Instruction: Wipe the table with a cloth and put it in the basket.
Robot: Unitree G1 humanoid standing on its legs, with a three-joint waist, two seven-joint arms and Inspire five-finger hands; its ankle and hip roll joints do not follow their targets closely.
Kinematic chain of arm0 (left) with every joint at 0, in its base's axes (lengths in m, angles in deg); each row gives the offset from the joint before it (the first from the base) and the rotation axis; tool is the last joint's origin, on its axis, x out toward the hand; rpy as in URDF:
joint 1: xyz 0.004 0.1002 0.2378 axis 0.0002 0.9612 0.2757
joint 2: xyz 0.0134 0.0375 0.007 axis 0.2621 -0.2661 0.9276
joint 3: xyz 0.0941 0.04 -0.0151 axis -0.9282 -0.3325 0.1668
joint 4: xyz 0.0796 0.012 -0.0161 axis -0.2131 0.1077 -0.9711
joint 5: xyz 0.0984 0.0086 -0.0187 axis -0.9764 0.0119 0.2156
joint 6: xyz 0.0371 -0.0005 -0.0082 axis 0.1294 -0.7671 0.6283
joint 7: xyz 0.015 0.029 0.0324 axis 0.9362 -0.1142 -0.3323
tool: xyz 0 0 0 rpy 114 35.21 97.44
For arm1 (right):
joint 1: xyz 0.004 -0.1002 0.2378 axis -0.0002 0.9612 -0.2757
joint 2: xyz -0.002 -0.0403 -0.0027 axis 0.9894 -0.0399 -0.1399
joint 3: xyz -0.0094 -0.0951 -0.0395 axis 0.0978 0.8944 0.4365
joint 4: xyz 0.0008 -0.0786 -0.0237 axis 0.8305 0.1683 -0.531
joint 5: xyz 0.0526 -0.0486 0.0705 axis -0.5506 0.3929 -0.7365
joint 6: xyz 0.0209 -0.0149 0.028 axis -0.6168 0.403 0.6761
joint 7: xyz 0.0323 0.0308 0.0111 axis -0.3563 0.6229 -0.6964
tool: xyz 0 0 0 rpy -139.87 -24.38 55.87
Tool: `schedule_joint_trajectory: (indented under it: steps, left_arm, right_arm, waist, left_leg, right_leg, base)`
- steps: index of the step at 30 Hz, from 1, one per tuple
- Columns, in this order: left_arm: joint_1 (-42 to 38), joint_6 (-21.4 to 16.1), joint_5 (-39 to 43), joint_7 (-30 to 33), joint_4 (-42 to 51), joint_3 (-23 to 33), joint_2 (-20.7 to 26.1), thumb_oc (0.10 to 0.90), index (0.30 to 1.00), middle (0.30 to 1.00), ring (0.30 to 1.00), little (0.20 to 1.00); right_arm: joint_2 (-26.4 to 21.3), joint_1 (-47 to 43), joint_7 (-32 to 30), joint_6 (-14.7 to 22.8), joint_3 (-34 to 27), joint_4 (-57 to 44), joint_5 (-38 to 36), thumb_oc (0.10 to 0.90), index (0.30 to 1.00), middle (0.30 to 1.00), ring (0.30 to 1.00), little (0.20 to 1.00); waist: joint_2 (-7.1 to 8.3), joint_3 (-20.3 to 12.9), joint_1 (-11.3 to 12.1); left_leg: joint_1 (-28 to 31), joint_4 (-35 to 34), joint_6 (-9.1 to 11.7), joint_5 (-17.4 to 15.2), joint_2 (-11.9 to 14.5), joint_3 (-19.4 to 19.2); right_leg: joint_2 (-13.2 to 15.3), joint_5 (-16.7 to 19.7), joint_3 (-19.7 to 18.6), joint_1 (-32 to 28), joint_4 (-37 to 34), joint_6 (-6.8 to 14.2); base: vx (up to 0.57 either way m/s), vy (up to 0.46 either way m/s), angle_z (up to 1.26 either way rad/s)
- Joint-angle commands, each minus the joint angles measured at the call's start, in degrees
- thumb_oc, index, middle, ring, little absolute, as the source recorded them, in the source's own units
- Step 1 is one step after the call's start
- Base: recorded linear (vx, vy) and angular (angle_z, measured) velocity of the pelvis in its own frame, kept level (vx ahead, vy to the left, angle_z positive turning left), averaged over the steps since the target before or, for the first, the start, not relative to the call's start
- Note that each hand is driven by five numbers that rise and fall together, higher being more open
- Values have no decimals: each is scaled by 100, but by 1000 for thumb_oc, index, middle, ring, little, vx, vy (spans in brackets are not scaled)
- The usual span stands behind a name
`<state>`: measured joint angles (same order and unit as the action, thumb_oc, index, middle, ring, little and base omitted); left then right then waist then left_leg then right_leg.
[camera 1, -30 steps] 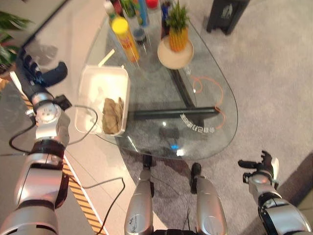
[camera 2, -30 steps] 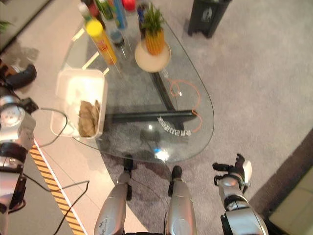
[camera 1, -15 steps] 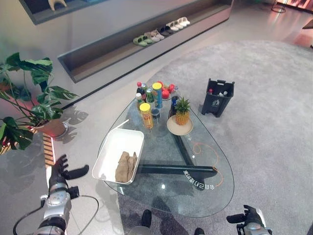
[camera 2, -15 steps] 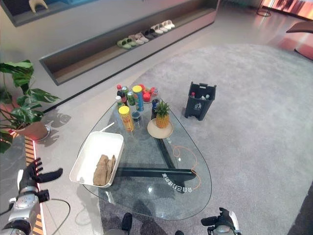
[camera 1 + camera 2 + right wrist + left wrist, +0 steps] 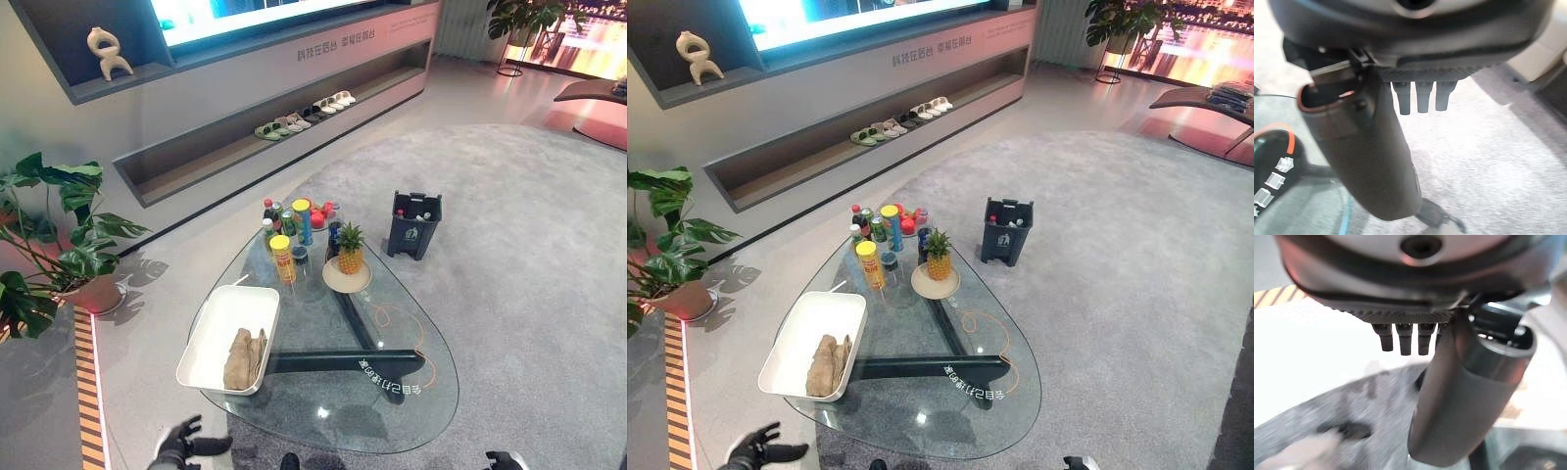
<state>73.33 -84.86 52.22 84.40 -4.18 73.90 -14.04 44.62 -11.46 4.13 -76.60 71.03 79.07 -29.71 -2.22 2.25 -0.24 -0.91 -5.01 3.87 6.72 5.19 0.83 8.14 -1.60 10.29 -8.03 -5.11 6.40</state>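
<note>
Cloth, tan and crumpled [image 5: 244,356], lies inside the white rectangular plastic basket [image 5: 217,326] at the left edge of the clear glass, rounded-triangle worktop [image 5: 392,411], toward the basket's near end. Neither hand touches it. The left hand [image 5: 183,446] hangs low beside the worktop's near left corner, fingers spread and relaxed, holding nothing; its wrist view shows straight fingers and an extended thumb over grey carpet. The right hand [image 5: 1400,98] likewise shows straight fingers and thumb in its wrist view, empty, with the grey carpet and the worktop's edge beyond it.

Farther back on the glass stand a cluster of coloured bottles and cans [image 5: 294,217] and a small pineapple on a beige round plate [image 5: 347,271]; a dark bin [image 5: 413,224] sits on the carpet beyond.

Judging from this layout, the cloth is already in the basket, so the task looks at or near its end. Whether the glass was wiped cannot be told. If not, the next move calls for the left hand to reach into the basket and pinch the cloth.
</note>
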Motion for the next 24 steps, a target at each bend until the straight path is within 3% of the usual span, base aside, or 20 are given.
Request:
schedule_joint_trajectory:
  steps: [1, 10, 24]
  left_arm:
    - [-429, 231, -563, -256, -332, -44, 195, 800, 900, 900, 900, 900]
    - [-503, 592, -842, -346, -433, -481, -10, 800, 900, 900, 900, 900]
    - [-564, 432, -822, -183, -387, -556, -72, 800, 900, 900, 900, 900]
  right_arm:
    - [47, -351, -3, -110, 187, 280, 186, 800, 900, 900, 900, 900]
    - [153, -433, 528, -359, 398, 492, 339, 800, 900, 900, 900, 900]
    - [166, -462, 630, -359, 503, 546, 334, 800, 900, 900, 900, 900]
  waist:
    - [94, 210, 59]
    - [93, 186, -8]
    - [127, 204, -16]
  left_leg:
    - [557, 1, -81, -719, -223, -462]
    - [613, 1, -64, -770, -195, -529]
    - [672, 1, -75, -790, -178, -475]
  right_leg:
    - [-24, 309, -154, 217, 66, -2]
    - [-16, 318, -195, 181, 11, 13]
    - [-57, 287, -284, 130, 20, -12]
  base:
    - [41, 13, -2]
    - [24, 10, -8]
    - [0, 0, 0]
